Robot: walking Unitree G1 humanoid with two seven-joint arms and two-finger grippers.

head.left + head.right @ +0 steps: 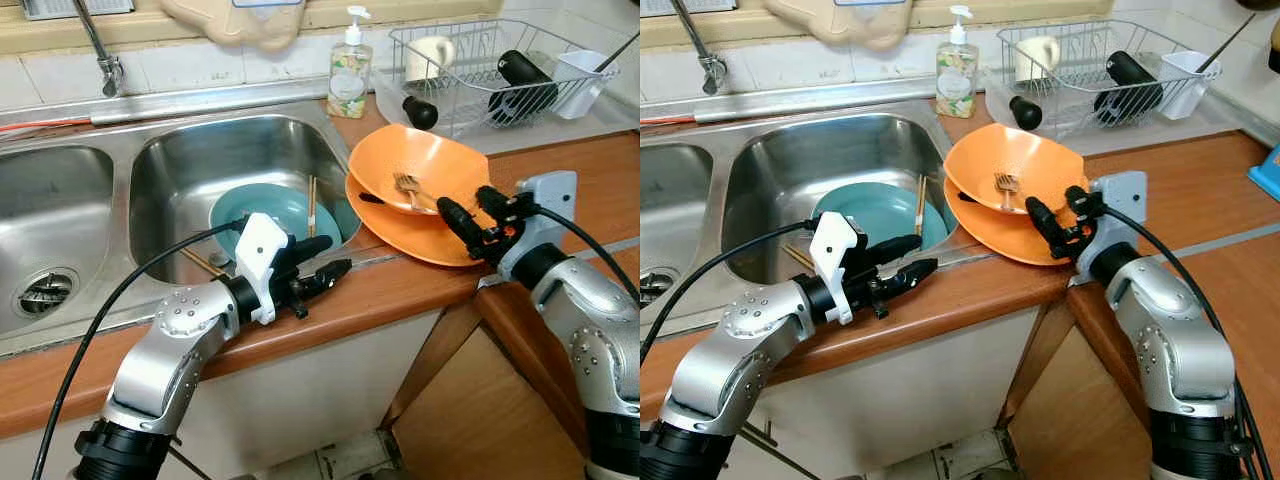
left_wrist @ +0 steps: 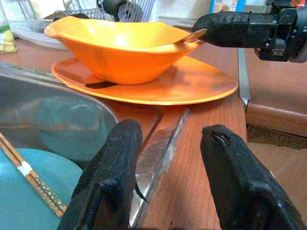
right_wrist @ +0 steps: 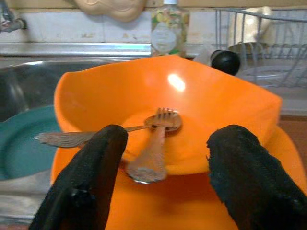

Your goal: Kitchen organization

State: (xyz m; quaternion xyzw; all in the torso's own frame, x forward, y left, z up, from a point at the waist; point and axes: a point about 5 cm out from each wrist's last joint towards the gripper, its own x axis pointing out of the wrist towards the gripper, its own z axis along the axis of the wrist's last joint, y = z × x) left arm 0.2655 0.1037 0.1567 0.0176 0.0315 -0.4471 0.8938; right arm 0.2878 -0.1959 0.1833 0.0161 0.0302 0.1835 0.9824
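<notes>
The right pincer (image 3: 158,191), fingers spread, is reaching to the fork (image 3: 156,143) in the orange bowl (image 1: 425,165); it should be closing on the handle gently. The left pincer (image 2: 168,182) is waiting released.

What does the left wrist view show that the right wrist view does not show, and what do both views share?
Left wrist view alone: the chopsticks lying on the teal plate, the counter edge, and the right gripper at the bowl's rim, seen from the side.

Right wrist view alone: the fork and spoon lying inside the bowl, and the tiled wall.

Both: the orange bowl resting on the orange plate, the teal plate in the sink, and the dish rack behind.
</notes>
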